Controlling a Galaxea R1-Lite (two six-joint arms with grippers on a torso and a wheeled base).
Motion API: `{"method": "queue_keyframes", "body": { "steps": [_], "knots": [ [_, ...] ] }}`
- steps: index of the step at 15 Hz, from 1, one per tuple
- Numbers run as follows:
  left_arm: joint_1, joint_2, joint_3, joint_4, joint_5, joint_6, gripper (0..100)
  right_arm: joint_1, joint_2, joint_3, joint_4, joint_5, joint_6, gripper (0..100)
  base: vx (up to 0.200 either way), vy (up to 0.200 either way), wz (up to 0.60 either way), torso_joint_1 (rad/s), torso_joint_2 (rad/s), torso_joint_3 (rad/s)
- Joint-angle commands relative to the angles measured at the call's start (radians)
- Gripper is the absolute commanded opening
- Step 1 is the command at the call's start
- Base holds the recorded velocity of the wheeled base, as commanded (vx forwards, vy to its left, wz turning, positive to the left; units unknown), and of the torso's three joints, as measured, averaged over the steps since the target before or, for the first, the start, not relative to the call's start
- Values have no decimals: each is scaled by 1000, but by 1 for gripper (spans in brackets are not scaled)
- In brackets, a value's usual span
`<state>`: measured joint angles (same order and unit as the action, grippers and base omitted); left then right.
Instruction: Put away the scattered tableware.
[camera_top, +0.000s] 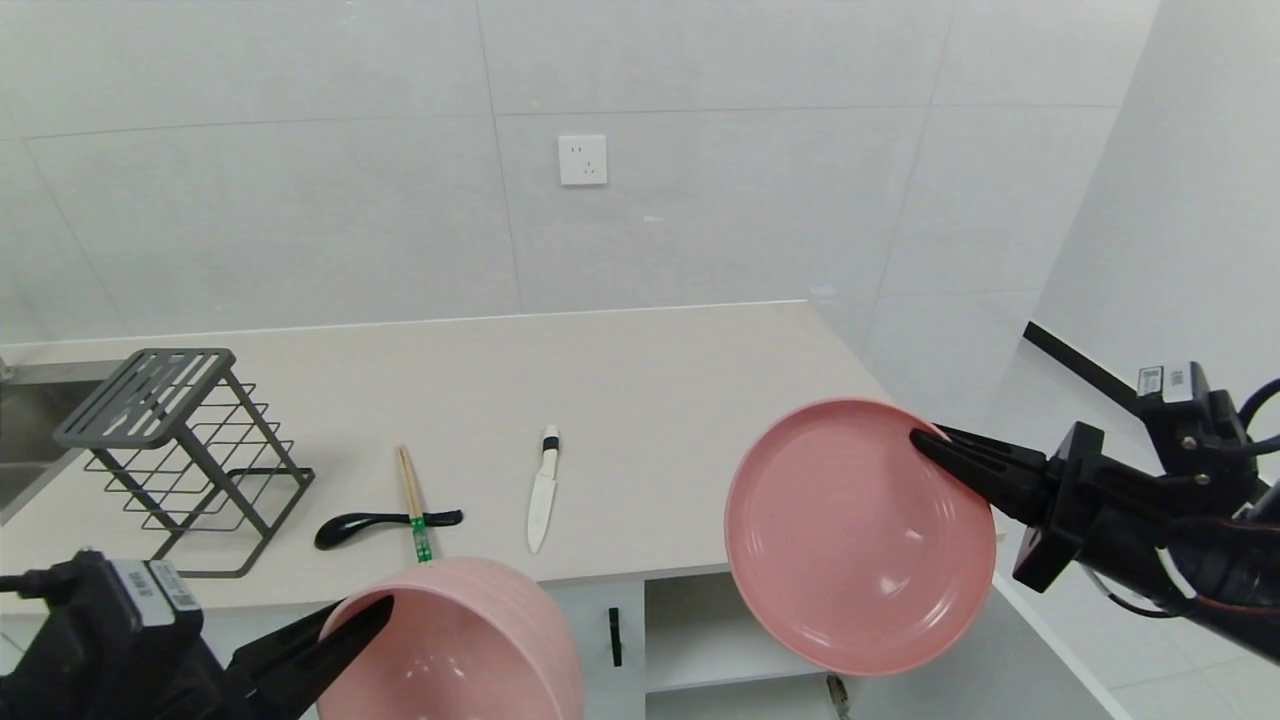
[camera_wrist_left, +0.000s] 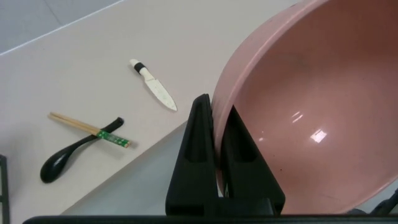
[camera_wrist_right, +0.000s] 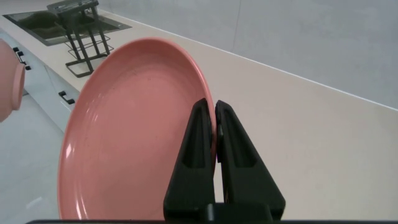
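Both arms hold pink tableware before the worktop (camera_top: 650, 400).
Nearest, the left gripper's (camera_top: 370, 610) fingers pinch the pink bowl's (camera_top: 470, 640) rim; the right gripper's (camera_top: 925, 440) fingers clamp the tilted pink plate's (camera_top: 850, 540) edge. On the worktop behind, chopsticks (camera_top: 412, 500) lie across a black spoon (camera_top: 370, 525), a white knife (camera_top: 543, 490) beside them, a wire rack (camera_top: 170, 440) farther left.

My right gripper (camera_wrist_right: 212, 107) pinches the rim of the pink plate (camera_wrist_right: 130, 124), which stands tilted with the pale counter (camera_wrist_right: 311, 137) behind it.
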<state>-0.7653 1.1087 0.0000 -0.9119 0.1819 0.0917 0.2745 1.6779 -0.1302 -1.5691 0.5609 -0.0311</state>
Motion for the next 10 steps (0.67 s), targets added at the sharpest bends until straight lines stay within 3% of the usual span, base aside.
{"method": "queue_keyframes", "body": {
  "steps": [1,4,10],
  "knots": [
    [0,5,0,-1,1,-1,0,0,2,0,-2,1,-4,0,0,0,0,0,0,0],
    [0,8,-5,-33,1,-15,0,0,2,0,-2,1,-4,0,0,0,0,-40,97,48],
    [0,11,-2,-59,-1,-32,0,2,14,4,-2,1,-6,0,0,0,0,-172,408,224]
  ]
}}
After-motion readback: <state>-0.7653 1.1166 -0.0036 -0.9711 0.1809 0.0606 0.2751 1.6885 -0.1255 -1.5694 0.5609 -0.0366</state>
